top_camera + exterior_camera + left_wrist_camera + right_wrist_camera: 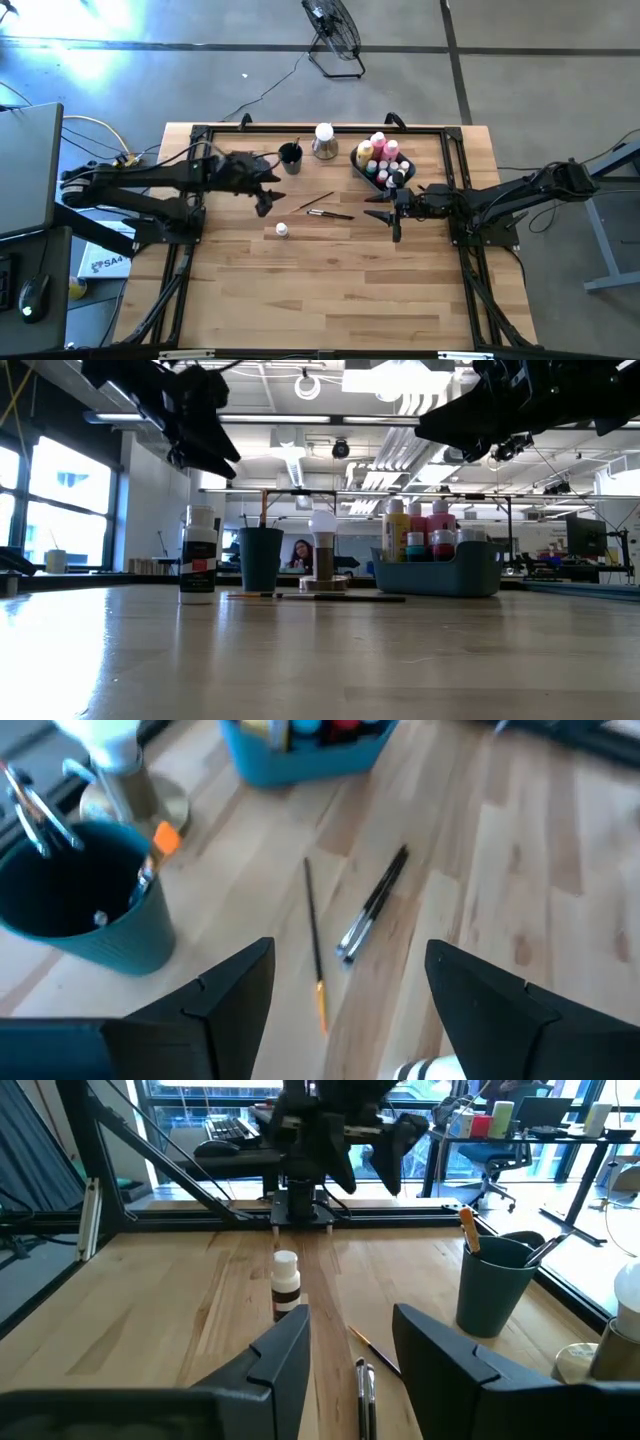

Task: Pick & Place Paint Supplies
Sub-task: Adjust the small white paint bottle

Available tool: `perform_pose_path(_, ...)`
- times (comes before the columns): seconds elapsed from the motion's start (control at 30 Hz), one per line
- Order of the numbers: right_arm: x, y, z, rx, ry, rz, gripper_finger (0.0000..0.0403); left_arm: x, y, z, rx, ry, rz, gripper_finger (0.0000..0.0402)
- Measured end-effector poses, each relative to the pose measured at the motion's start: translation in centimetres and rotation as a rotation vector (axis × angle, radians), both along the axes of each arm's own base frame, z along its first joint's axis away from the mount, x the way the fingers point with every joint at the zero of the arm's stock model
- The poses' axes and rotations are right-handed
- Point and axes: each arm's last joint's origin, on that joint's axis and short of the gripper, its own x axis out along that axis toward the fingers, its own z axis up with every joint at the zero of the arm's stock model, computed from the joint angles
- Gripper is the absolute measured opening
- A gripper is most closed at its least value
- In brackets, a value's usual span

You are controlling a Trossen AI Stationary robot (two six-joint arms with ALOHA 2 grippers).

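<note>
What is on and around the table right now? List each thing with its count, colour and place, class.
Bin: one, grey-blue, back right of table.
Paint bottles: several, pink and yellow among them, standing in the bin.
Cup: one, dark teal, back centre, tools inside.
White-topped metal object: one, between cup and bin.
Brushes: about three, thin and dark, lying mid-table.
Small pot: one, white cap, standing near the brushes.
Fan: one, black, on the floor behind.
Left gripper: open, above the table left of the brushes.
Right gripper: partly shut, right of the brushes.

three brushes [322,207] on table, one white-capped pot [282,231], one cup [291,157], one bin [362,172], perhaps nine bottles [378,150]
</note>
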Motion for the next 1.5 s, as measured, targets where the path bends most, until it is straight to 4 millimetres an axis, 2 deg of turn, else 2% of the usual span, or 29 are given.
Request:
perform_pose_path(0.17, 0.0, 0.0, -0.1, 0.0, 0.006, 0.0, 0.0138, 2.2, 0.5, -0.2, -0.035, 0.113, -0.011, 0.0253)
perform_pose_path(0.33, 0.0, 0.0, -0.1, 0.003, 0.007, 0.0, 0.0138, 3.8, 0.8, -0.2, -0.032, 0.148, -0.024, 0.0253)
perform_pose_path(0.83, 0.0, 0.0, -0.2, 0.009, 0.024, 0.0, 0.0138, 3.9, 0.9, -0.1, 0.0, 0.156, -0.017, 0.0253)
perform_pose_path(1.1, 0.0, 0.0, -0.2, 0.01, 0.022, 0.0, 0.0138, 3.5, 0.9, -0.4, 0.028, 0.212, -0.039, 0.0253)
perform_pose_path(1.23, 0.0, 0.0, -0.2, 0.01, 0.022, 0.0, 0.0138, 2.8, 0.8, 0.2, 0.067, 0.208, -0.034, 0.0253)
perform_pose_path(1.37, 0.0, 0.0, -0.2, 0.01, 0.024, -0.001, 0.0138, 1.6, 0.7, 0.2, 0.093, 0.198, -0.011, 0.0253)
perform_pose_path(1.5, 0.0, 0.0, -0.3, 0.01, 0.03, -0.001, 0.0138, -0.3, 0.3, -0.8, 0.091, 0.171, 0.011, 0.0253)
